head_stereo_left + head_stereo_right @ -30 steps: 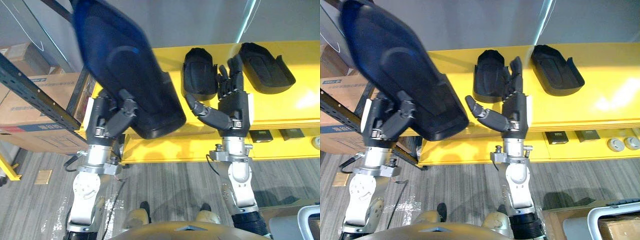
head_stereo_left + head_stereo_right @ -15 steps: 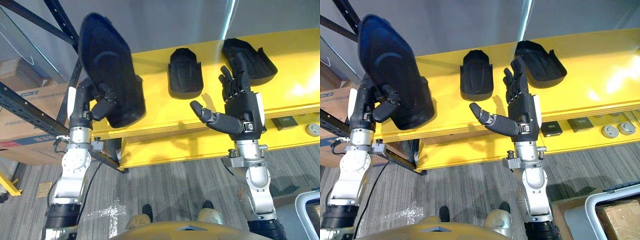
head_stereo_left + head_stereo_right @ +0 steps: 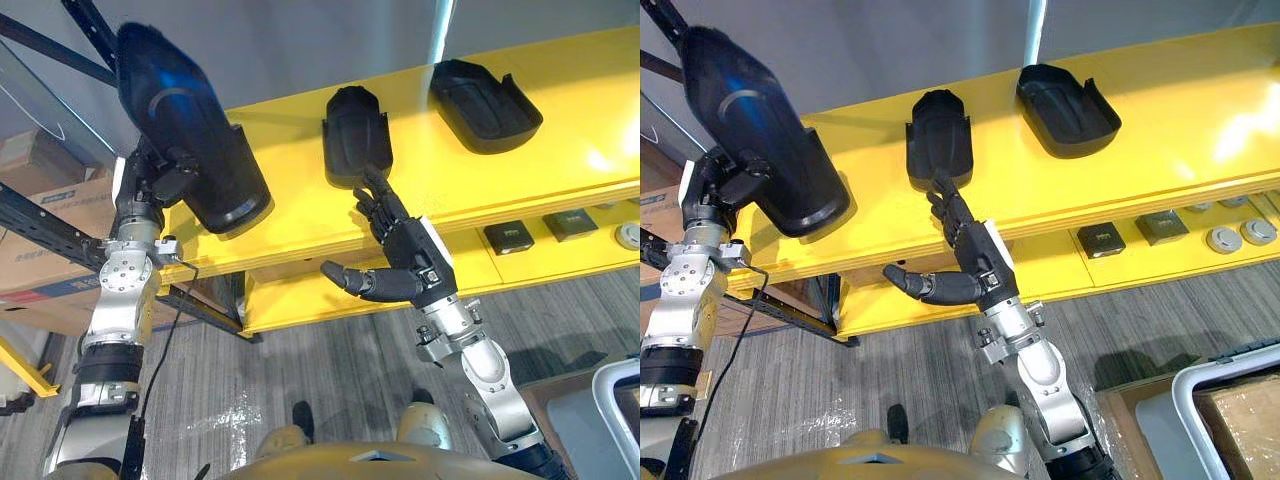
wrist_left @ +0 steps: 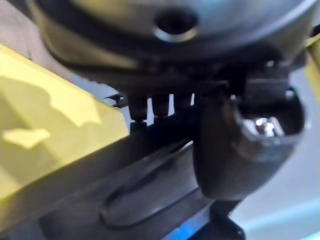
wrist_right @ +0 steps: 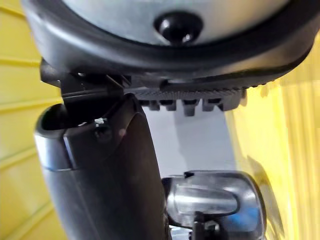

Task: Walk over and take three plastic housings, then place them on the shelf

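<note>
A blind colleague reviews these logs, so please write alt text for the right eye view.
The left hand grips a black housing, raised above the left end of a yellow shelf. On the shelf lie a middle housing and a right housing. The open right hand hovers at the shelf's front edge, fingers pointing toward the middle housing.

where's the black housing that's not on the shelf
Eye views, upper left: the large black plastic housing is in the left hand, above the yellow shelf's left end.
</note>
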Tool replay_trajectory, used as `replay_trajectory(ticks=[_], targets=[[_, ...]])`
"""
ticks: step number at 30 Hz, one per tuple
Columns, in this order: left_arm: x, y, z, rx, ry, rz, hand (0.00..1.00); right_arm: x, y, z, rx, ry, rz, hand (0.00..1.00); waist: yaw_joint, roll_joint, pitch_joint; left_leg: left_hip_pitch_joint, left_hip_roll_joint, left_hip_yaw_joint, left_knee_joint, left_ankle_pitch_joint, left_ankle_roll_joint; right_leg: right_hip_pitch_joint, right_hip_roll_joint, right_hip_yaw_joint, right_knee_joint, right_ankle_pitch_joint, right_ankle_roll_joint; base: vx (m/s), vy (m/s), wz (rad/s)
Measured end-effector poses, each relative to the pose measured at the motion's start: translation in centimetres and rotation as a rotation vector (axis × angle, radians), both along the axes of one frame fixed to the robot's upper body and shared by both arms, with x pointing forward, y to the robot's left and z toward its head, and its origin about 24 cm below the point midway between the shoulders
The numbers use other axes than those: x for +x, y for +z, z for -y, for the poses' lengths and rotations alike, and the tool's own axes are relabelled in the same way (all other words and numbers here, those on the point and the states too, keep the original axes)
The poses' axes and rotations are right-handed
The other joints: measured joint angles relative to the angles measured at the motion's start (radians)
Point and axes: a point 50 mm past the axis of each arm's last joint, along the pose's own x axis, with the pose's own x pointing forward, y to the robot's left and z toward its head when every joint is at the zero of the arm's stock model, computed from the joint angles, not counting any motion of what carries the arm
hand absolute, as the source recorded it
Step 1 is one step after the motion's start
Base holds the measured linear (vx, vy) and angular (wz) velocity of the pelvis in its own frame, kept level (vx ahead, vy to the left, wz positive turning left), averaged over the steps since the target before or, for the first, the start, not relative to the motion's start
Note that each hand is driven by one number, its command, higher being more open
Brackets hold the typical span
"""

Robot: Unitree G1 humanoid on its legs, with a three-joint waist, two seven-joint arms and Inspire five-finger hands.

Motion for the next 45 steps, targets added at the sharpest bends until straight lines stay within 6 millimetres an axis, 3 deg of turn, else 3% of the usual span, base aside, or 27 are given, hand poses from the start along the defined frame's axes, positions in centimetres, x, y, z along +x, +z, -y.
replay_trajectory(ticks=[2, 9, 16, 17, 20, 24, 28, 40, 45], targets=[[0.0, -0.9, -0.6, -0.066, 0.012, -0.041, 0.0, 0.0, -0.1, 0.1, -0.015, 0.008, -0.005, 1.0, -0.005, 0.005, 0.004, -0.008, -0.002, 0.012, 0.0, 0.002, 0.003, -0.023, 0.0, 0.014, 0.014, -0.002, 0.002, -0.06, -0.004, -0.12], [1.3, 0.5, -0.7, -0.124, 0.007, -0.005, 0.0, 0.2, -0.4, -0.1, -0.021, 0.024, -0.047, 1.0, -0.015, 0.017, 0.054, -0.036, -0.02, 0.016, 0.009, 0.009, 0.007, -0.076, -0.019, 0.036, 0.07, -0.015, 0.008, -0.06, 0.004, -0.02], [1.7, 1.0, -1.0, -0.19, -0.004, 0.022, 0.0, 0.1, 0.0, -1.8, -0.035, 0.12, -0.028, 1.0, -0.032, 0.023, 0.106, -0.047, -0.046, 0.027, 0.01, 0.016, 0.013, -0.127, -0.05, 0.059, 0.145, -0.048, 0.013, -0.02, -0.002, 0.01], [1.8, 1.2, -1.0, -0.196, -0.004, 0.029, 1.0, 0.1, 0.0, -2.2, -0.035, 0.139, -0.026, 1.0, -0.031, 0.023, 0.111, -0.053, -0.049, 0.034, 0.009, 0.017, 0.013, -0.144, -0.051, 0.069, 0.156, -0.051, 0.012, -0.03, -0.017, -0.07], [2.2, 1.5, -0.7, -0.197, -0.004, 0.028, 1.0, -0.1, 0.6, -2.8, -0.032, 0.167, -0.016, 1.0, -0.033, 0.026, 0.126, -0.063, -0.052, 0.042, 0.01, 0.018, 0.013, -0.16, -0.054, 0.077, 0.172, -0.054, 0.013, -0.01, -0.006, -0.04], [2.7, -0.2, 0.4, -0.197, 0.017, -0.074, 1.0, -0.6, 2.2, -3.4, -0.006, 0.196, 0.046, 1.0, -0.039, 0.019, 0.132, -0.073, -0.063, 0.066, 0.01, 0.02, 0.014, -0.191, -0.063, 0.097, 0.193, -0.06, 0.015, 0.02, -0.001, -0.06], [3.0, 0.3, 0.4, -0.178, 0.046, -0.064, 1.0, -0.9, 2.9, -3.7, 0.006, 0.211, 0.078, 1.0, -0.039, 0.016, 0.134, -0.078, -0.065, 0.082, 0.01, 0.02, 0.014, -0.2, -0.067, 0.099, 0.199, -0.063, 0.019, 0.0, 0.0, 0.0], [4.0, 2.0, 1.4, -0.102, 0.167, -0.007, 1.0, -1.2, 2.7, -4.3, 0.016, 0.232, 0.063, 1.0, -0.038, -0.016, 0.155, -0.086, -0.062, 0.103, 0.011, 0.019, 0.012, -0.205, -0.068, 0.1, 0.203, -0.062, 0.02, 0.0, -0.001, 0.01], [4.1, 2.3, 1.4, -0.106, 0.242, 0.014, 1.0, -1.4, 2.5, -4.4, 0.021, 0.234, 0.053, 1.0, -0.041, -0.018, 0.156, -0.086, -0.062, 0.111, 0.011, 0.018, 0.01, -0.205, -0.068, 0.1, 0.203, -0.061, 0.02, 0.02, -0.007, 0.01]])
